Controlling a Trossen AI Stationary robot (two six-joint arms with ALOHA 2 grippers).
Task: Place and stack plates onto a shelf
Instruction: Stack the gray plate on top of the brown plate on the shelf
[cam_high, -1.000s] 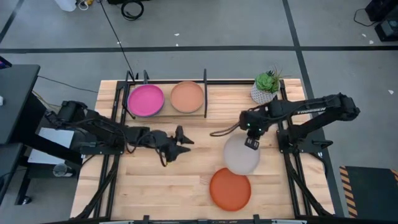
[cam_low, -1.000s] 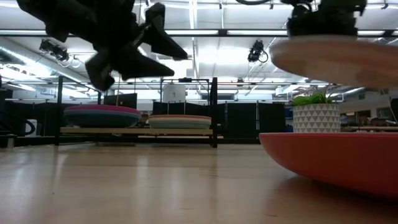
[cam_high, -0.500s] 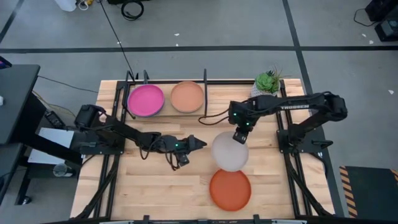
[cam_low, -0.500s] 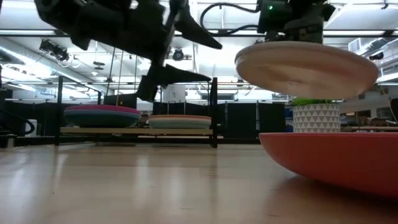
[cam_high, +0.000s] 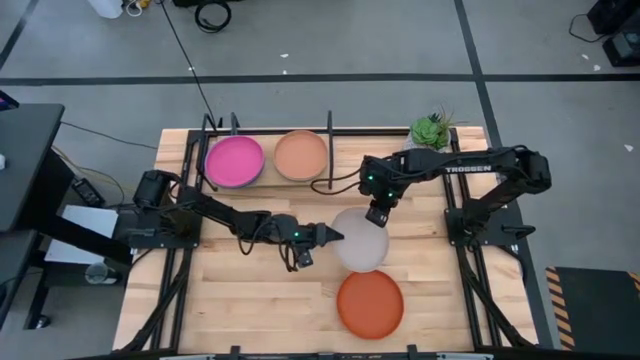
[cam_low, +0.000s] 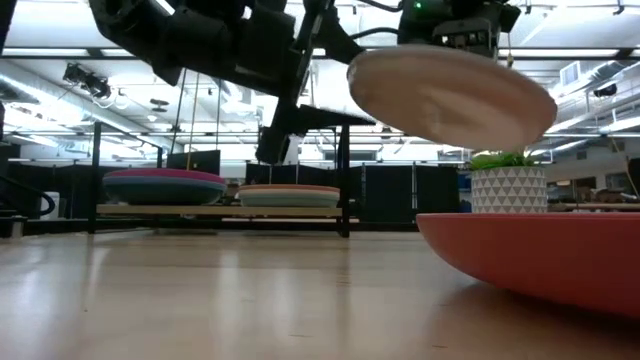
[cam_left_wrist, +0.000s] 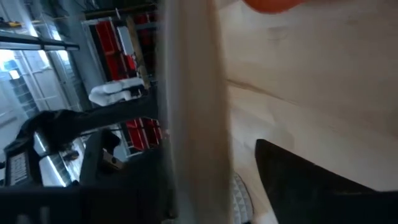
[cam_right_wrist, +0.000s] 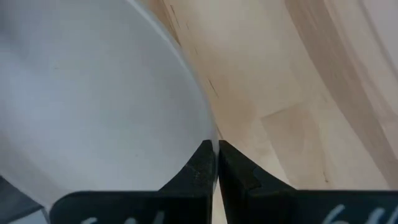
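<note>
1. Cream-white plate (cam_high: 360, 240): held clear of the table, rim pinched by the right gripper (cam_high: 378, 215); the left gripper (cam_high: 335, 236), fingers spread, reaches its opposite edge.
2. Shelf (cam_high: 329, 150): magenta plate (cam_high: 234, 161) and peach plate (cam_high: 300, 155) already placed on stacks.
3. Orange plate (cam_high: 370, 304): remains on the table.

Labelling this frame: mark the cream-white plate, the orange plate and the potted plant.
cream-white plate (cam_high: 358, 243): high view, centre of its face, held in the air.
orange plate (cam_high: 370, 304): high view, middle of the plate on the table.
potted plant (cam_high: 430, 132): high view, its green leaves.
</note>
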